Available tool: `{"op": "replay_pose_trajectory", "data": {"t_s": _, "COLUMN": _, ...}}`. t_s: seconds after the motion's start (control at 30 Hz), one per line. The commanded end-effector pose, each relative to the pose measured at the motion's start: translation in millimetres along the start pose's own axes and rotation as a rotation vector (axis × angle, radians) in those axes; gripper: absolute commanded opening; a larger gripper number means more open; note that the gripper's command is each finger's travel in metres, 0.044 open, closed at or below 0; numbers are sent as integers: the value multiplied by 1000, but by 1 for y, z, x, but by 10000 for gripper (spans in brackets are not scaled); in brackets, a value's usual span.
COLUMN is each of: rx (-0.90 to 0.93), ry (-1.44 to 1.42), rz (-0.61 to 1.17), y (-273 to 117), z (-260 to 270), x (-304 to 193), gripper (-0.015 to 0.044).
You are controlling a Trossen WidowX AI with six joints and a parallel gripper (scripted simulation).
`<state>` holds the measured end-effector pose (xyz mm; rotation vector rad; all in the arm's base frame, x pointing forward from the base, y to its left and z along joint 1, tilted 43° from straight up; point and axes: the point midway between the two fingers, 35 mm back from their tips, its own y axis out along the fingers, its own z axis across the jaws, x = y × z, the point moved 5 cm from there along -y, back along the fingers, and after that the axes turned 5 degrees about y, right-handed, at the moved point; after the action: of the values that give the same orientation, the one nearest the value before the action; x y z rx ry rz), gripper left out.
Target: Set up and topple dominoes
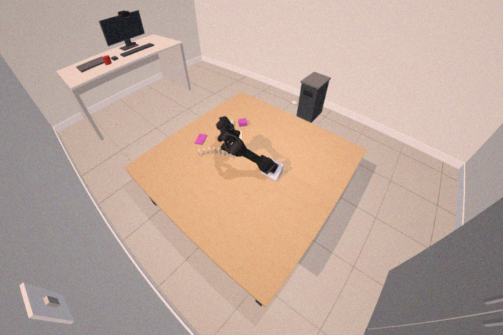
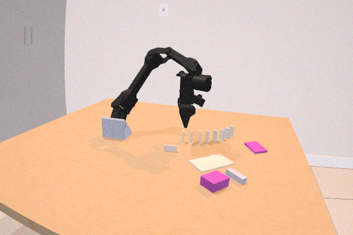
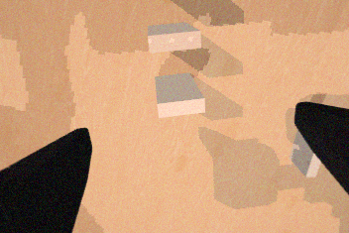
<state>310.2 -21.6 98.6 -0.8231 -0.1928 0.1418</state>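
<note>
A curved row of several pale dominoes (image 2: 207,136) stands upright on the table. The end domino nearest the arm's base (image 2: 183,136) (image 3: 179,90) stands upright, spaced like its neighbour (image 3: 174,41). My gripper (image 2: 185,127) (image 3: 194,125) is open and empty, pointing down just above that end domino, with its fingers wide apart in the wrist view. Another domino (image 2: 170,148) (image 3: 300,157) lies on its side apart from the row, partly hidden by the right finger in the wrist view. In the top view the arm covers part of the row.
A cream card (image 2: 211,163), a magenta block (image 2: 214,181) and a pale bar (image 2: 235,175) lie in the foreground of the exterior view. A flat magenta tile (image 1: 200,138) (image 2: 255,147) lies beyond the row's far end. The arm's pale base (image 1: 276,173) (image 2: 113,129) stands on the table.
</note>
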Motion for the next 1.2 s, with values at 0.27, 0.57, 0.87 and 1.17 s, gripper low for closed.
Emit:
{"op": "replay_pose_trajectory", "data": {"t_s": 0.27, "rx": -2, "ry": 0, "rz": -3, "y": -78, "z": -1, "x": -7, "gripper": 440}}
{"op": "replay_pose_trajectory", "data": {"t_s": 0.57, "rx": -4, "ry": 161, "rz": -7, "y": -7, "z": -106, "x": -31, "gripper": 440}}
{"op": "replay_pose_trajectory", "data": {"t_s": 0.87, "rx": -4, "ry": 165, "rz": -7, "y": 28, "z": -109, "x": -30, "gripper": 440}}
{"op": "replay_pose_trajectory", "data": {"t_s": 1.17, "rx": -1, "ry": 164, "rz": -7, "y": 61, "z": -108, "x": -34, "gripper": 440}}
